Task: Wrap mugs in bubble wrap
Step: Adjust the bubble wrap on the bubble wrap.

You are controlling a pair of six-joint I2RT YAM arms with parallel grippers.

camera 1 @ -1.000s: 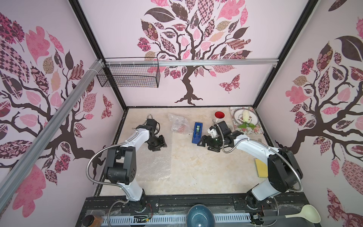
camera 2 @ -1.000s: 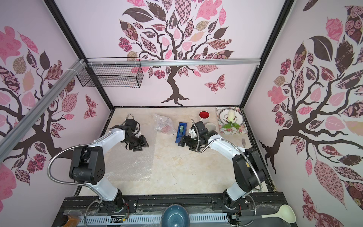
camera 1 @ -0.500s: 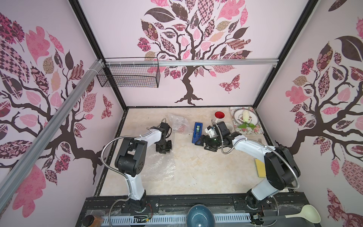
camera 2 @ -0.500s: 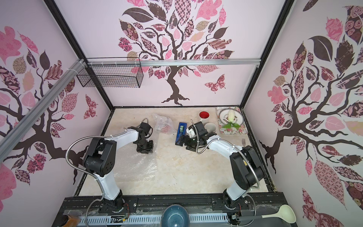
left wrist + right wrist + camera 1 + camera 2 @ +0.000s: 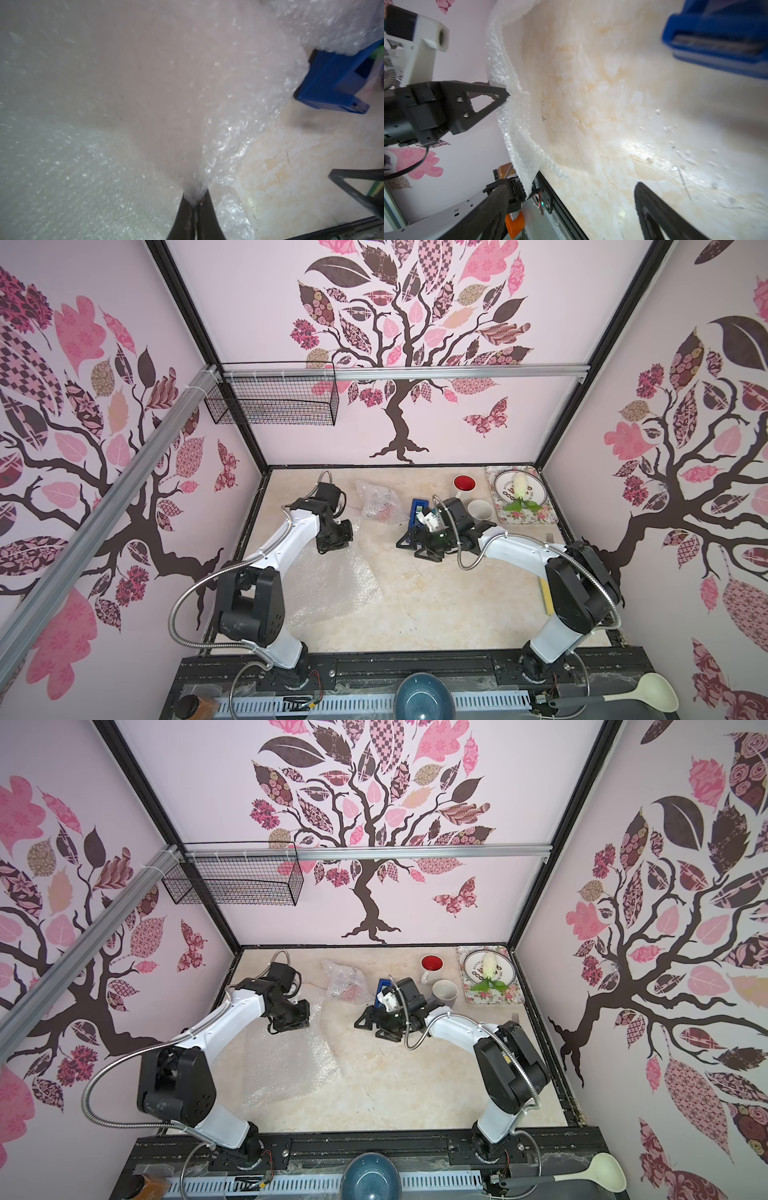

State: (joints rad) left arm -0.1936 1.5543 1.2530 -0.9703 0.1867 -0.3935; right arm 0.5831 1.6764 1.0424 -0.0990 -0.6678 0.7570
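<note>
- While the left tool [image 5: 195, 200] pinches the bubble wrap [image 5: 332, 585] by its edge above the table [image 5: 436, 605], our right tool [image 5: 415, 548] hangs wide open.
- We spot the white mug [image 5: 464, 482] and lavender mug [image 5: 481, 510] back right.

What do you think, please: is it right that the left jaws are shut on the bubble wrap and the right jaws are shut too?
Not quite: the right jaws stand wide open, holding nothing, as the right wrist view shows. The left jaws are shut on the bubble wrap.
</note>
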